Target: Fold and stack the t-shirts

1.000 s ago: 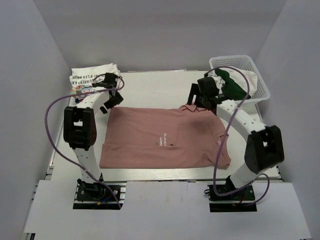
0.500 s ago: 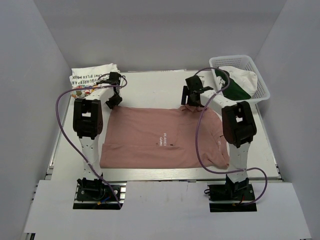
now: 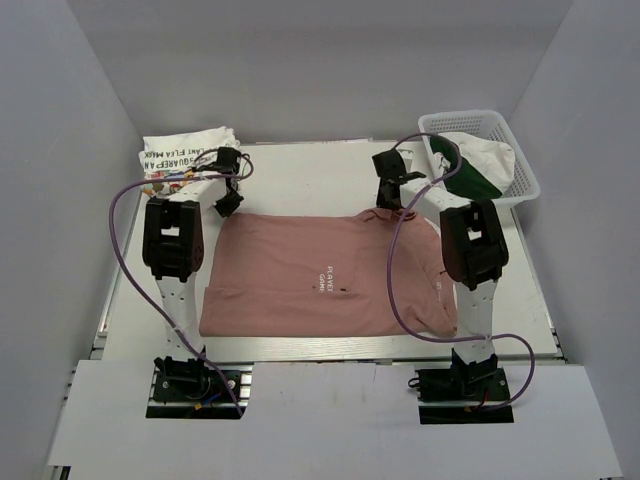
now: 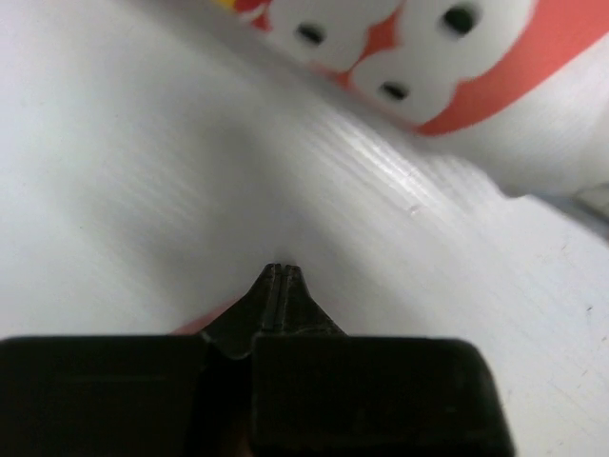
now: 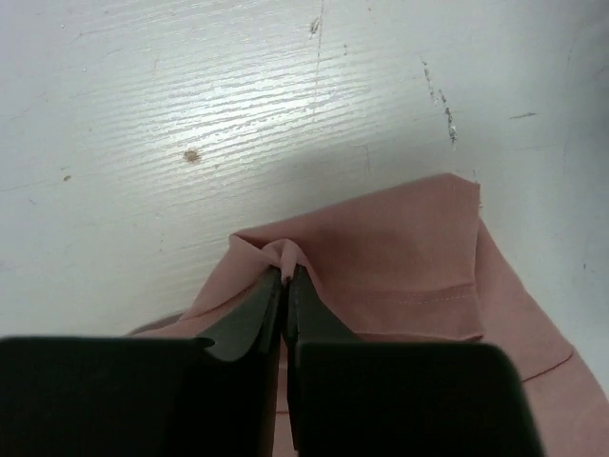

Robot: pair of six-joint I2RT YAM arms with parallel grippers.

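Note:
The dusty-pink t-shirt (image 3: 330,275) lies spread flat across the table, its small chest print facing up. The white t-shirt (image 3: 185,160) with dark lettering sits folded at the back left corner. My right gripper (image 3: 395,205) is at the pink shirt's far edge. In the right wrist view it (image 5: 285,271) is shut on a small raised fold of pink fabric (image 5: 400,248). My left gripper (image 3: 228,205) is at the shirt's far left corner. Its jaws (image 4: 283,269) are pressed together on the white table, with only a pink sliver (image 4: 205,322) beside them. The white shirt's red cartoon print (image 4: 428,57) lies just beyond.
A white plastic basket (image 3: 520,165) holding white and green cloth stands at the back right. Purple cables loop from both arms over the table sides. Grey walls close in the table (image 3: 300,170) on three sides.
Both grippers have closed from open. The right one now pinches the pink shirt's far edge, and the right arm has swung inward. The left gripper has stayed near the shirt's corner.

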